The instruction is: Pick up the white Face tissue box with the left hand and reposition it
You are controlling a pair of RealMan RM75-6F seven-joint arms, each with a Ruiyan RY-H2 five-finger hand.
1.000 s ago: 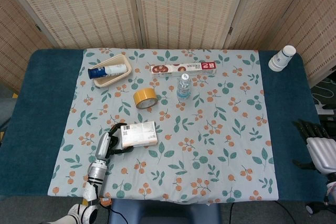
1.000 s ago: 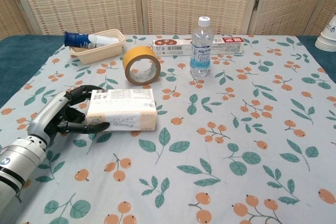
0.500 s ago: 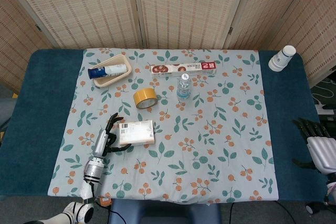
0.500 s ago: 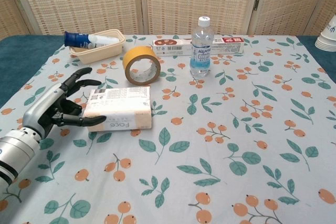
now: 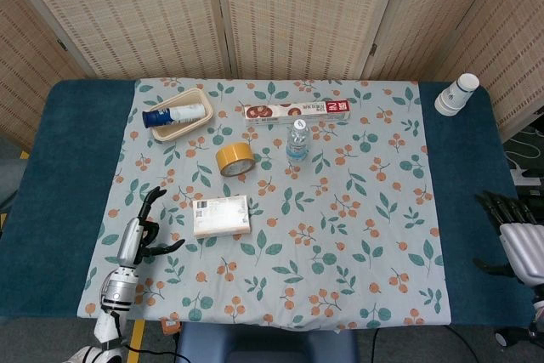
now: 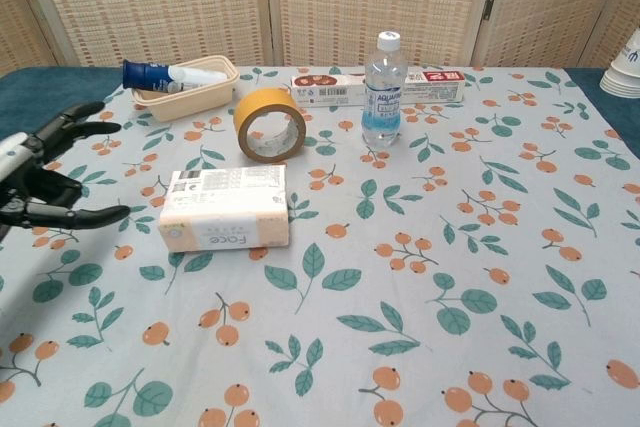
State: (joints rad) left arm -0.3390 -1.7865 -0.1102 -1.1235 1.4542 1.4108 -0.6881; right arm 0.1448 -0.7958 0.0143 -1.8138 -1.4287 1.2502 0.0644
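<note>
Table (image 5: 51, 167) fills the head view, a leaf-and-berry cloth (image 5: 357, 235) spread over its middle, and the white Face tissue box (image 5: 221, 215) lies flat on that cloth toward the front left, label side facing the robot in the chest view. Its long axis runs left to right across the table, so a short end faces the left hand (image 5: 140, 235). That hand sits off the box's left end, apart from it with bare cloth between, fingers spread and holding nothing; in the chest view it shows at the frame's left edge (image 6: 40, 177), fingers pointing toward the box (image 6: 225, 208). The right hand (image 5: 514, 240) is well apart at the far right edge of the table, fingers extended, nothing in it. So the left hand is clearly the nearer one, and any reach runs rightward along the box's length.
</note>
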